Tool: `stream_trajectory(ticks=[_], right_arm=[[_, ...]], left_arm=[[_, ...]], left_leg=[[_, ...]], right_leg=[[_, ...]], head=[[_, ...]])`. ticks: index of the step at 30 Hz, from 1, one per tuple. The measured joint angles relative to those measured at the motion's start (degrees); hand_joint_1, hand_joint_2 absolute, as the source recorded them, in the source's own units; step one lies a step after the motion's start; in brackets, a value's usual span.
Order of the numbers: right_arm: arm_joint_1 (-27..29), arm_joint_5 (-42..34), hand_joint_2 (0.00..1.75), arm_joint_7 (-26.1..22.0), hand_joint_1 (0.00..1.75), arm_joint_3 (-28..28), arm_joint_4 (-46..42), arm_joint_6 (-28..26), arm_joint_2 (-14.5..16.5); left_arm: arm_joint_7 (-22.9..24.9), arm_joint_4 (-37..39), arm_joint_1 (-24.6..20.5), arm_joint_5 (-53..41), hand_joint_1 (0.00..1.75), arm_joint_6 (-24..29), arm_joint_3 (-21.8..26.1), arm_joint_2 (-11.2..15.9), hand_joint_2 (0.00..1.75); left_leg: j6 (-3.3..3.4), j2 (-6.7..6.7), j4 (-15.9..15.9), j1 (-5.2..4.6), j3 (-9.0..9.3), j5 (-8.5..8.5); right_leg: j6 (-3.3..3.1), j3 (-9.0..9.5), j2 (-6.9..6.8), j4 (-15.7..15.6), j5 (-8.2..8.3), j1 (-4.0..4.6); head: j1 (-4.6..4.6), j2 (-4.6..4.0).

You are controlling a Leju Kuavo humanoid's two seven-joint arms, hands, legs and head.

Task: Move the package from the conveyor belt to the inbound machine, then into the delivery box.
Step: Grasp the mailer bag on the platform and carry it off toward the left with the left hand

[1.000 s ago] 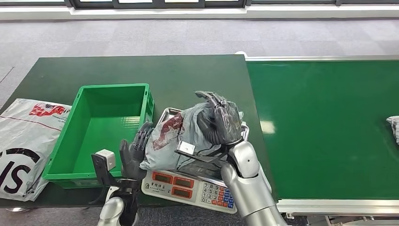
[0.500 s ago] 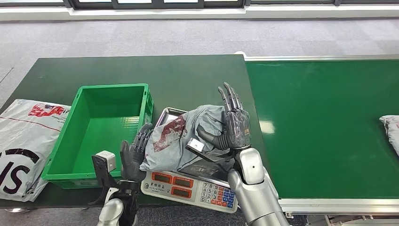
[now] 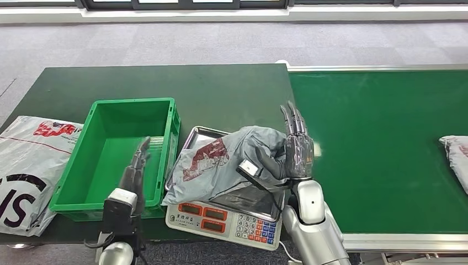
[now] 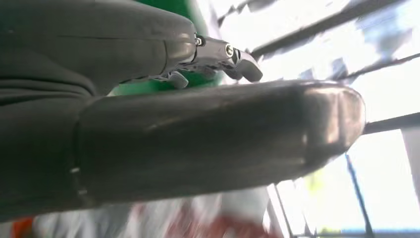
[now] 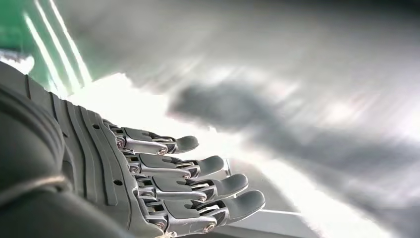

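Crumpled grey plastic mailer package with a red printed patch lies on the shiny steel pan of the white electronic scale. The scale has three red displays and a coloured keypad, and sits at the near edge of the dark green bench.

My right hand is flat and upright, fingers straight and together, and stands against the package's right side. It grips nothing. In the right wrist view the fingers lie extended side by side; the background there is blurred.

My left hand is edge-on with fingers extended, holding nothing. It sits in front of the right half of the bright green rigid plastic crate, apart from the package. In the left wrist view the thick grey thumb is out straight.

A white glossy poly bag with red and black print lies left of the crate, hanging over the bench edge. Another grey bagged parcel rests at the far right of the matte green conveyor belt.
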Motion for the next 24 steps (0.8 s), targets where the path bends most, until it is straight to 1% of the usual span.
stream_trajectory(ticks=[2, 3, 5, 9, 14, 18, 22, 24], right_arm=[[2.28, -3.62, 0.00, -1.98, 0.00, 0.18, -4.00, 0.07, -0.89], [3.42, -5.22, 0.00, -2.97, 0.00, 0.37, -6.27, -0.09, -1.31], [5.63, -7.62, 0.00, -4.72, 0.00, 0.79, -11.08, -0.87, -2.10], [9.52, -9.86, 0.00, -6.37, 0.00, 1.03, -20.25, -2.38, -3.47], [14.08, -13.36, 0.00, -8.65, 0.00, 1.02, -28.81, -3.37, -5.55], [16.31, -14.22, 0.00, -9.38, 0.00, 1.02, -32.55, -3.44, -6.58], [17.09, -14.32, 0.00, -9.54, 0.00, 1.02, -34.19, -3.44, -7.04], [17.47, -14.90, 0.00, -10.31, 0.00, 0.99, -34.85, -3.45, -7.14]], left_arm=[[-0.28, -3.41, 0.70, -4.19, 0.00, 5.17, -0.02, 0.82, 0.00], [0.14, -4.75, 0.93, -5.62, 0.00, 6.30, -0.09, 1.36, 0.00], [1.52, -6.48, 1.18, -7.95, 0.00, 6.29, -0.66, 2.56, 0.00], [3.94, -7.34, 0.74, -11.50, 0.00, 3.74, -3.31, 4.68, 0.00], [5.10, -5.44, -2.98, -8.72, 0.00, -4.65, -8.36, 7.37, 0.00], [5.13, -3.89, -4.67, -8.28, 0.00, -5.65, -10.86, 8.38, 0.00], [5.19, -3.03, -5.45, -8.04, 0.00, -5.76, -11.93, 9.00, 0.00], [5.39, -2.63, -5.84, -7.99, 0.00, -6.69, -12.55, 9.28, 0.00]], left_leg=[[0.00, -0.02, 0.00, 0.00, -0.01, -0.01], [0.00, -0.03, 0.00, 0.00, -0.01, -0.01], [0.00, -0.04, 0.00, 0.00, -0.01, -0.01], [0.00, -0.01, 0.00, -0.01, 0.00, -0.01], [0.02, -0.03, 0.01, -0.02, 0.01, 0.00], [0.02, 0.09, 0.01, -0.02, 0.02, 0.00], [0.01, 0.09, 0.01, -0.01, 0.03, 0.00], [0.01, 0.08, 0.01, -0.01, 0.03, 0.00]], right_leg=[[0.00, -0.01, -0.03, 0.00, -0.03, 0.00], [0.00, -0.01, -0.04, 0.00, -0.04, 0.00], [0.00, -0.03, -0.07, -0.01, -0.06, 0.00], [-0.01, -0.04, -0.09, -0.01, -0.05, -0.01], [-0.01, 0.03, -0.16, -0.02, -0.04, -0.01], [-0.03, -0.01, 0.00, -0.02, 0.01, -0.01], [-0.03, -0.03, -0.01, -0.02, 0.01, 0.00], [-0.03, -0.03, -0.01, -0.02, 0.00, 0.00]], head=[[0.00, -0.01], [0.00, -0.01], [0.00, 0.00], [0.00, -0.01], [0.00, -0.01], [0.00, -0.01], [0.00, -0.01], [0.00, -0.01]])
